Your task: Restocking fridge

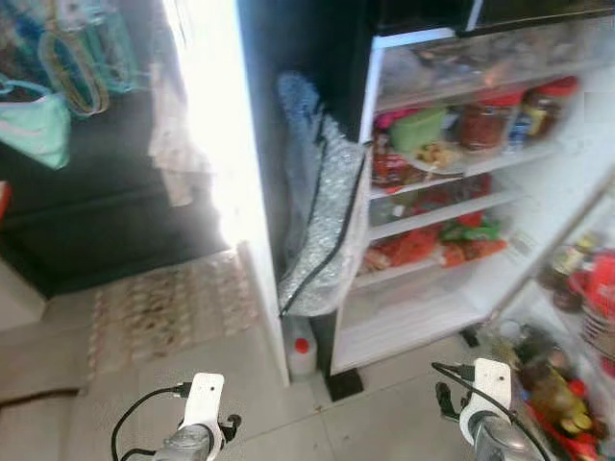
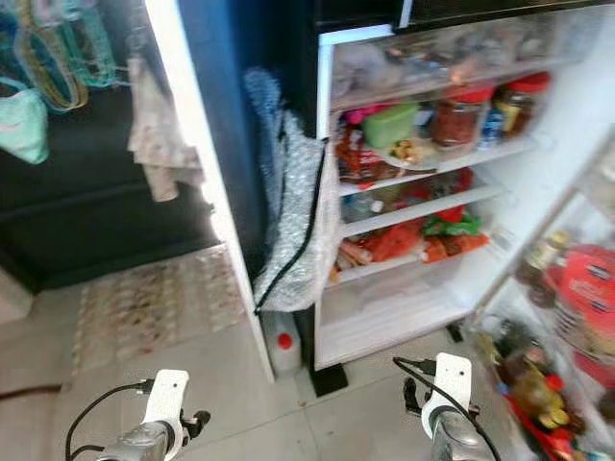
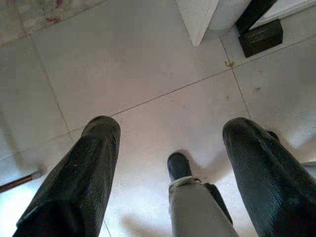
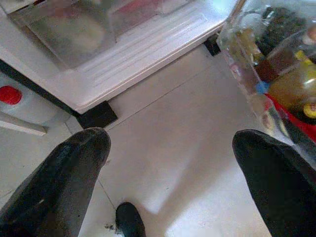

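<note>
The fridge (image 1: 452, 216) stands open ahead on my right, its shelves packed with food: a green tub (image 1: 418, 127), red-lidded jars (image 1: 485, 117) and red and green packets (image 1: 432, 245) lower down. Its bottom white drawer front (image 4: 148, 44) is shut. The open door (image 1: 567, 384) at far right carries bottles and jars. My left gripper (image 3: 170, 131) hangs low over bare floor tiles, open and empty. Near the fridge's base and the door's lower rack, my right gripper (image 4: 170, 143) is open too, with nothing between its fingers. Both wrists (image 1: 202, 423) (image 1: 485, 403) sit at the bottom of the eye views.
A silver insulated bag (image 1: 322, 221) hangs between the fridge and a white partition (image 1: 231, 173). Under it stands a white jug with a red cap (image 1: 301, 353). A patterned mat (image 1: 163, 307) lies on the left, with bags (image 1: 43, 106) hanging above it. A black fridge foot (image 3: 260, 35) rests on the tiles.
</note>
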You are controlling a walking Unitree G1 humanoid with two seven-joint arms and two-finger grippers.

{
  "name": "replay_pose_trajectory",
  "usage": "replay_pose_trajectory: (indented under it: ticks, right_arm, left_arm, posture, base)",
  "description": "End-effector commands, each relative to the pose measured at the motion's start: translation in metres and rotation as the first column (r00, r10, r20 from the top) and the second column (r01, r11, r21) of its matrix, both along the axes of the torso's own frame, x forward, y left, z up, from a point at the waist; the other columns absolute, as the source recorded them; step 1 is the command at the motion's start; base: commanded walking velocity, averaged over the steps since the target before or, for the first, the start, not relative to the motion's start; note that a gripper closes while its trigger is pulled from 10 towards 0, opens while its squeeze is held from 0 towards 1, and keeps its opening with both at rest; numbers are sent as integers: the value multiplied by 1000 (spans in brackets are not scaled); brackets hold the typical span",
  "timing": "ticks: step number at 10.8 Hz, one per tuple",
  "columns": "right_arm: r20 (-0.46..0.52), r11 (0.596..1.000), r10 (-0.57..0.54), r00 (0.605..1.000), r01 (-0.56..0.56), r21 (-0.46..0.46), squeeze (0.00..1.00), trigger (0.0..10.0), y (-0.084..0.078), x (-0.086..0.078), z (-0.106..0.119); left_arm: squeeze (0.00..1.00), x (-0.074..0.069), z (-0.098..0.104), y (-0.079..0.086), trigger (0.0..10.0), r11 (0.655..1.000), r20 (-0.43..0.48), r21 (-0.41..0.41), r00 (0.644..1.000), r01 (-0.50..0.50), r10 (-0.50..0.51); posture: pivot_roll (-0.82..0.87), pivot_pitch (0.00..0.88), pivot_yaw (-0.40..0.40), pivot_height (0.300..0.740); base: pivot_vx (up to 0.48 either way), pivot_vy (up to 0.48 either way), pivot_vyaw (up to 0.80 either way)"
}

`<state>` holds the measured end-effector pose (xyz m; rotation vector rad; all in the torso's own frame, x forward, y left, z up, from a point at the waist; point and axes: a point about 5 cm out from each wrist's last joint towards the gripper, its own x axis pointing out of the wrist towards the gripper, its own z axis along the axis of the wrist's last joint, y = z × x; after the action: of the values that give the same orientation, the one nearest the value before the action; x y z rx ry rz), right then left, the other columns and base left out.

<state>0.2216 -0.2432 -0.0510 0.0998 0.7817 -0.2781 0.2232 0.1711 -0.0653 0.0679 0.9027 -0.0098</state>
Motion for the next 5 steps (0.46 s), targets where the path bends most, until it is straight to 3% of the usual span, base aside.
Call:
replay_pose_trajectory:
  ticks: [1,3,5]
  right_arm:
    - [-16,1000,-18,1000,19,15,0,10000,1,-4,-3]
    - [-19,1000,-20,1000,20,18,0,10000,2,-5,-4]
    - [-23,1000,-23,999,23,20,0,10000,2,-6,-5]
  left_arm:
    - [0,-7,-4,4,10000,1000,-16,11,1000,3,-3]
    - [0,-10,-6,3,10000,1000,-26,11,1000,19,-18]
    - [0,-11,-6,4,10000,1000,-27,9,999,22,-22]
  posture:
    - [-141,0,63,740]
    - [-147,0,70,740]
    - [-148,0,73,740]
  base:
    - [0,311,-800]
    - [0,0,-800]
    - [0,399,-800]
